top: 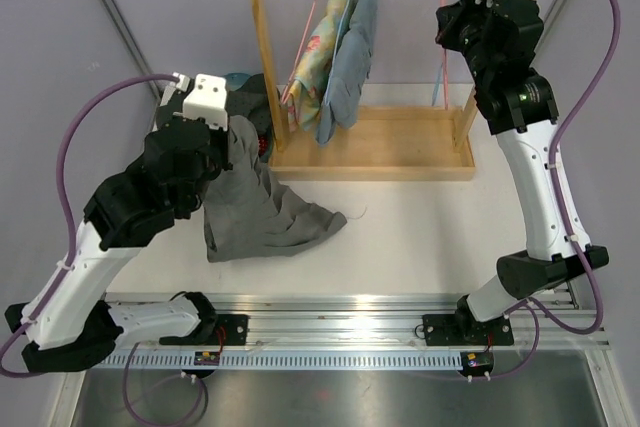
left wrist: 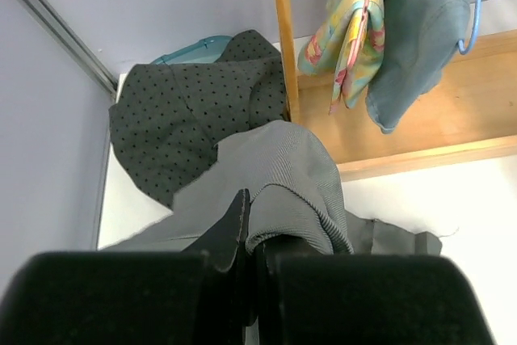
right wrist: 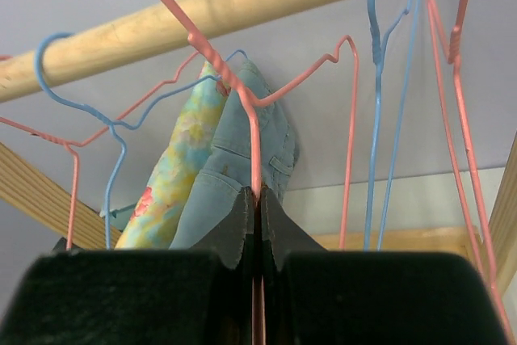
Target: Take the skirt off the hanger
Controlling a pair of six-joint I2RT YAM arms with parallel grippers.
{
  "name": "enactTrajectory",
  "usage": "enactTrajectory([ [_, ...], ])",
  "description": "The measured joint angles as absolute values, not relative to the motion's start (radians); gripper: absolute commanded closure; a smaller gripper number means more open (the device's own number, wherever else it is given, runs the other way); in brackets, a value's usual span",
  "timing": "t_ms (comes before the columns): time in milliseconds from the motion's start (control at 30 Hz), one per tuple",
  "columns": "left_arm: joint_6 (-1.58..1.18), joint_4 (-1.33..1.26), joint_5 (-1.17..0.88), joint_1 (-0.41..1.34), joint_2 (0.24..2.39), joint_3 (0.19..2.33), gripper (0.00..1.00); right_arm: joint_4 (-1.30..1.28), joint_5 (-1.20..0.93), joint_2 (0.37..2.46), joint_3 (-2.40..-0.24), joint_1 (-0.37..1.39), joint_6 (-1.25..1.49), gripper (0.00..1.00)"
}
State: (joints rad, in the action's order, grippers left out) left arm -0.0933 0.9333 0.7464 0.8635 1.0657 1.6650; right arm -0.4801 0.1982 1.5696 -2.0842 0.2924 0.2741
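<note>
At the table's far left corner a dark dotted garment (left wrist: 186,111) heaps over a teal bin (left wrist: 190,48), just behind the left gripper (left wrist: 250,208), whose jaws pinch the grey skirt (top: 265,217), seemingly at its waistband. The skirt trails toward the near edge, hem fanned rightward on the table, beside the wooden rack (top: 370,147). A floral garment (top: 325,57) and a denim one (top: 352,57) hang there. The right gripper (right wrist: 258,199) is clamped tight on a pink hanger (right wrist: 255,143).
</note>
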Motion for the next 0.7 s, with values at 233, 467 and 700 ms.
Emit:
enactTrajectory([
  [233, -0.021, 0.925, 0.582, 0.596, 1.234, 1.858, 1.00, -0.416, 0.199, 1.581, -2.120, 0.258, 0.280, 1.00],
  [467, -0.010, 0.948, 0.404, 0.279, 1.508, 2.301, 1.00, -0.408, 0.188, 1.657, -2.119, 0.212, 0.324, 1.00],
  [700, -0.096, 0.823, 0.249, 0.029, 1.579, 2.339, 1.00, -0.383, 0.154, 1.654, -1.983, 0.200, 0.371, 1.00],
])
